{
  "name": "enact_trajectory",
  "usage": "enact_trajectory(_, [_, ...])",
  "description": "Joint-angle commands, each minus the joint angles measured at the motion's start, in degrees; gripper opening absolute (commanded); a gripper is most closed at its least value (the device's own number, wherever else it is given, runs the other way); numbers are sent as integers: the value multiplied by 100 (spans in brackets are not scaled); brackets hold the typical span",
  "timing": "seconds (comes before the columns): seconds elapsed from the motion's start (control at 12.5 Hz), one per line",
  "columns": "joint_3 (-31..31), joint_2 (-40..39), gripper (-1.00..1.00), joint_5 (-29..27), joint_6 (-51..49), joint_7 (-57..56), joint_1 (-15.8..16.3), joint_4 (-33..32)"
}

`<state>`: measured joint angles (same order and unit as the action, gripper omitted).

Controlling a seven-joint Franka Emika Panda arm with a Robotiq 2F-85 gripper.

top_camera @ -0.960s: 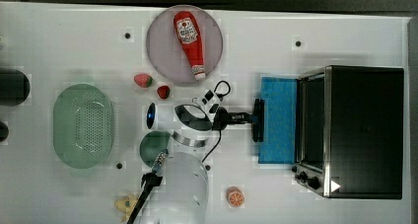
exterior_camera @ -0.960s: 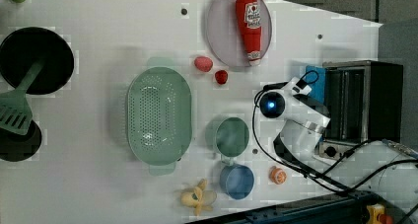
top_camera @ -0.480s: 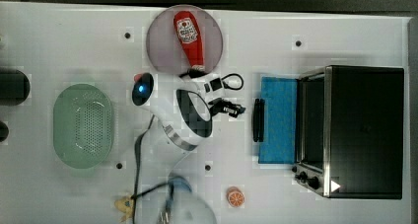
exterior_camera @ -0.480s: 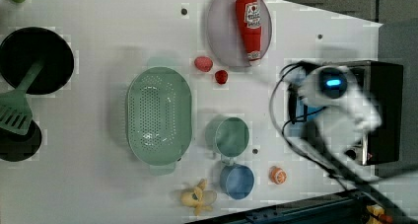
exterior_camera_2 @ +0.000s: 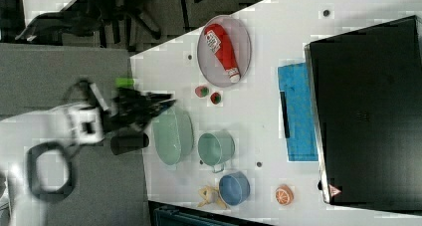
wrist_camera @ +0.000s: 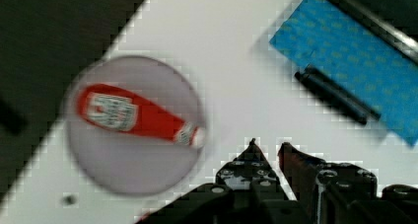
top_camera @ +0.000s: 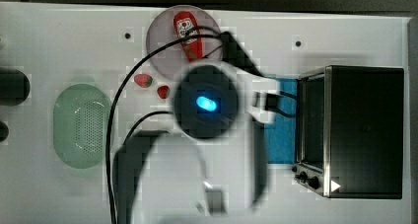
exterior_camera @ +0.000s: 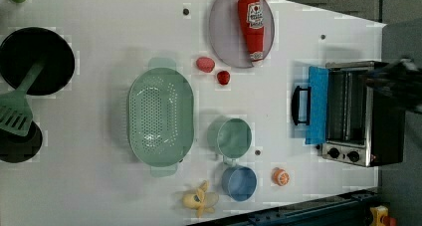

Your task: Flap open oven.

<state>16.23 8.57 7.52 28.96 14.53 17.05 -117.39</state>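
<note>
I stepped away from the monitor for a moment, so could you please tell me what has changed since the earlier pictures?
The tool has left the oven's handle and lifted away, holding nothing. The arm has swung up close to the top camera. The oven door stays flapped open, and the ketchup bottle and colander have not moved.

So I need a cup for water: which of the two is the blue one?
The smaller cup, beside the banana and the orange slice. The other cup is green.

A ketchup bottle (exterior_camera: pixel 253 24) lies on a grey plate (exterior_camera: pixel 225 34). Two strawberries (exterior_camera: pixel 205 64) sit beside the plate. A green colander (exterior_camera: pixel 160 115), green pot (exterior_camera: pixel 233 137), blue cup (exterior_camera: pixel 239 182), banana (exterior_camera: pixel 200 200) and orange half (exterior_camera: pixel 280 176) rest on the white table (exterior_camera: pixel 99 47).
</note>
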Motion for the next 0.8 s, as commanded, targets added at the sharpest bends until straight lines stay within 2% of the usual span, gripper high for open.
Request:
enact_trajectory(0.08, [175,317,-65,-302,-646,339,-96,2])
enact_trajectory(0.32, [139,665,-65,-295,-947,339,-91,16])
enact_trajectory(0.8, [147,674,-65,-294,-1105,339,-91,11])
